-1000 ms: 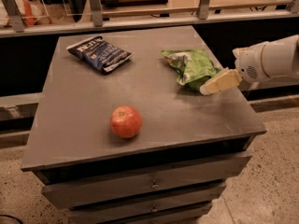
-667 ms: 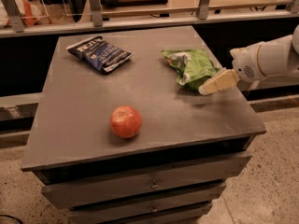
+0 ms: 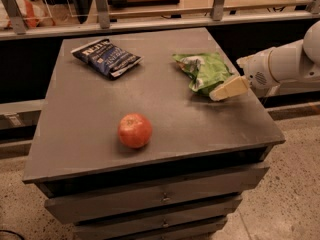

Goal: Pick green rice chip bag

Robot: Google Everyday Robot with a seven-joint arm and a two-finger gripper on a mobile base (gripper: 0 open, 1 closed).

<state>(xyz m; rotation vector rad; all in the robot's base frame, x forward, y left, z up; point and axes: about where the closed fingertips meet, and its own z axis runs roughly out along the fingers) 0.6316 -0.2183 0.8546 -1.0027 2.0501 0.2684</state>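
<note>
Grey and matte, the top of a low cabinet (image 3: 150, 91) fills most of the camera view, with three drawers (image 3: 162, 198) stacked below it. Speckled floor (image 3: 292, 184) lies around it, and a pale ledge with metal posts (image 3: 150, 24) runs behind it.

A white arm (image 3: 285, 61) reaches in from the picture's right edge, over the cabinet's right side. It ends in the gripper (image 3: 226, 89), a cream-coloured wedge held low above the top and angled downward. Whether the gripper is apart, together or clamped on anything cannot be told from this angle.

Right at the gripper's tip lies the green rice chip bag (image 3: 202, 70). It is flat on the top and crumpled, with a white-silver patch at the end away from the gripper. The gripper's tip overlaps the bag's near corner, though whether they actually touch cannot be told.

Beyond the green bag from the gripper, well apart, a dark blue chip bag (image 3: 107, 58) with white lettering lies flat near the cabinet's back corner. A red apple (image 3: 135, 130) sits well away from the gripper, toward the front edge of the top, clear of both bags.
</note>
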